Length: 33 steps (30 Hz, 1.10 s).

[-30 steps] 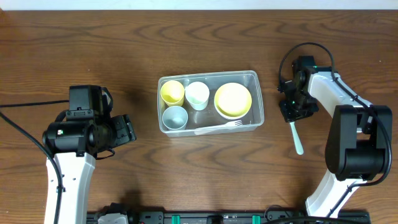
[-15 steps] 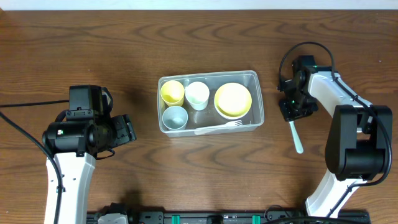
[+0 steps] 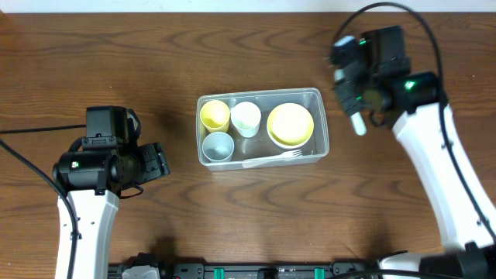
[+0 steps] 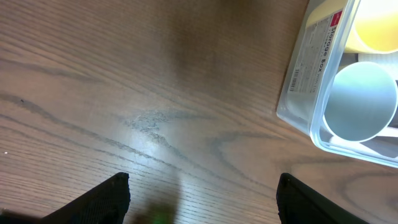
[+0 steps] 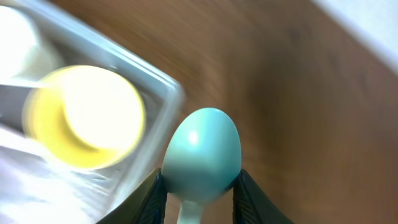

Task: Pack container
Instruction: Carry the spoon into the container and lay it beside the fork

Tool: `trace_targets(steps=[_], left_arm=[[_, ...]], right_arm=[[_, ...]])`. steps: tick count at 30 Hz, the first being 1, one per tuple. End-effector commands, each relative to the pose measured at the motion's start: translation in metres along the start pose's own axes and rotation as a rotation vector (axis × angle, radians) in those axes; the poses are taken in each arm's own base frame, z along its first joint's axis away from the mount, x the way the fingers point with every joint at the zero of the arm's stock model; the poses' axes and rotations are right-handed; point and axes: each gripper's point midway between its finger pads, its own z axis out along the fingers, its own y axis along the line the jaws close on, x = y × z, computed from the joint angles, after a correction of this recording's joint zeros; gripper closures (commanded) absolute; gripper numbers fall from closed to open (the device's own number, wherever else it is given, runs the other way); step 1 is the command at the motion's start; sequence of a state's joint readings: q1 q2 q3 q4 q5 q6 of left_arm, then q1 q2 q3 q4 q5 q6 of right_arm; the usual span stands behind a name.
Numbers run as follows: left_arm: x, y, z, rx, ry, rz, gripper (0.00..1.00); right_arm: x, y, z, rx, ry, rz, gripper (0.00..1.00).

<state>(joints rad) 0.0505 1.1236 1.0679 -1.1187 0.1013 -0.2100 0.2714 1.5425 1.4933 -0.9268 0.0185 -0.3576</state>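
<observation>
Shows the carrying step of packing, by judgement. Places the clear container (image 3: pixel 263 92) at the middle of the wooden table (image 3: pixel 248 225), already loaded with a yellow cup (image 3: pixel 215 115), a white cup (image 3: pixel 246 118) and a pale-blue cup (image 3: pixel 218 145) at its left end. Adds a shallow yellow bowl (image 3: pixel 290 124) at its right end and a white fork (image 3: pixel 273 158) along its near wall. Finds the right gripper (image 5: pixel 199 180) raised just off the container's right end, fingers closed on a pale teal spoon (image 5: pixel 202 149), seemingly just below its bowl, with the handle mostly out of sight. Sets the left gripper (image 3: pixel 164 160) well apart to the container's left, fingers spread wide and holding nothing. Calls next, probably, for a short traverse leftward over the rim, a descent toward the free strip beside the fork or onto the yellow bowl, and a release only once low, lest the spoon bounce off hard plastic. Renders the container as thin transparent plastic, rectangular with rounded corners and a raised rim, a printed label (image 4: pixel 311 50) on its left end wall. Gives the spoon a smooth, glossy, egg-shaped bowl; the cups round, plain and matte; the table a dark brown, strongly grained surface.
</observation>
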Motion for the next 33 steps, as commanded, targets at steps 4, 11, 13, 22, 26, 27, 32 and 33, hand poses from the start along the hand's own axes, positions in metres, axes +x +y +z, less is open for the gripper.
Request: trace_targets(steps=[4,11,13,22,26,27,32,33], left_arm=[[-0.002,0.002,-0.004,-0.009,-0.015,-0.005,0.24],[-0.002,0.002,-0.004,-0.009,-0.013,-0.005,0.24],[-0.001,0.002,-0.004,-0.01,-0.011,-0.005,0.25],[-0.002,0.002,-0.004,-0.009,-0.012,-0.005,0.24],[-0.002,0.002,-0.004,-0.009,-0.013,-0.005,0.24],[-0.002,0.002,-0.004,-0.009,-0.013,-0.005,0.24],[-0.002,0.002,-0.004,-0.01,-0.012,-0.005,0.24],[-0.002,0.002,-0.004,-0.009,-0.012,-0.005,0.24]], right_arm=[[-0.017,0.113,-0.005,-0.232,-0.063,-0.481,0.99],[-0.004,0.185,0.013,-0.378,-0.02,-0.688,0.99],[0.002,0.196,0.022,-0.401,0.01,-0.709,0.99],[0.021,0.208,0.046,-0.445,0.105,-0.725,0.89],[0.021,0.208,0.046,-0.445,0.105,-0.725,0.71],[0.021,0.208,0.046,-0.445,0.105,-0.725,0.69],[0.021,0.208,0.046,-0.445,0.106,-0.725,0.58],[0.021,0.208,0.046,-0.445,0.106,-0.725,0.54]])
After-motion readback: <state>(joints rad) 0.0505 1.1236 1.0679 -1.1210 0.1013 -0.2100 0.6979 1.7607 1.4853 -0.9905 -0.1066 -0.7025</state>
